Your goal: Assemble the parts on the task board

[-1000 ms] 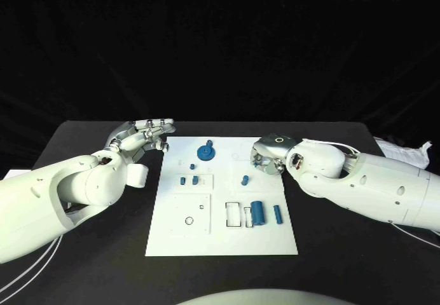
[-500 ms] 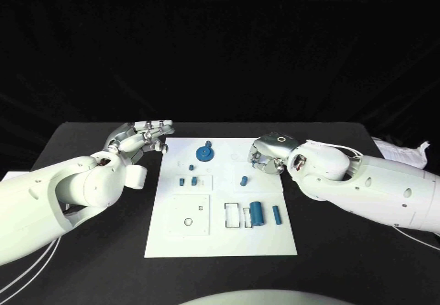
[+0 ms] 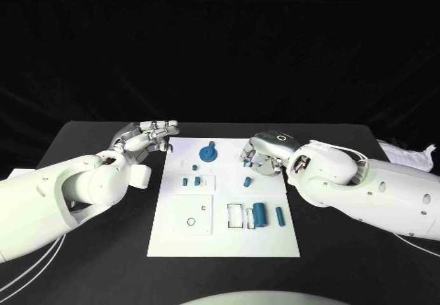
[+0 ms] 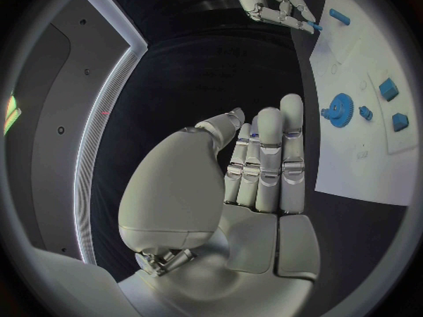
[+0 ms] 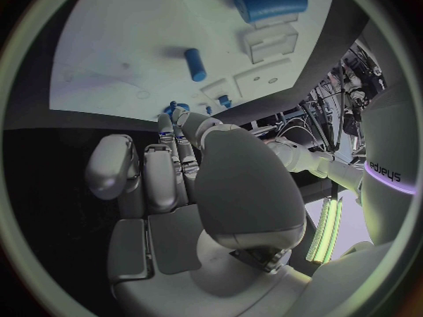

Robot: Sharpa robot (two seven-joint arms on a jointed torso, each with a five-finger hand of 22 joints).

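The white task board (image 3: 224, 197) lies flat in the middle of the black table (image 3: 91, 254), a smooth rectangular plate with shallow outlined recesses, and most of the small blue parts sit loose on it. Up near its far edge is a blue gear (image 3: 208, 152), round and toothed, with a little stub on top. Toward the near right there's a fat blue cylinder (image 3: 259, 213) lying beside a slimmer blue bar (image 3: 278, 216), and a short blue peg (image 3: 247, 182) rests alone at mid-board.

Now the right hand (image 3: 264, 152), polished silver and rounded at the back, hangs over the far right part of the board, fingers curled downward. In the left wrist view a tiny blue piece (image 4: 314, 27) shows at its fingertips (image 4: 291, 21), pinched, by the look of it; I can't make out its shape. My read: this is a pick-and-carry step, with that piece on its way to a socket. What comes next calls for lining the piece up squarely over its recess and pressing it in gently, since these hard plastic bits look slick and could twist out of a light pinch.

The left hand (image 3: 147, 135) hovers off the board's far left corner, above bare table, holding nothing. Its fingers (image 4: 268, 155) are partly bent and loosely open, thumb held apart across from them. It seems to be waiting its turn.
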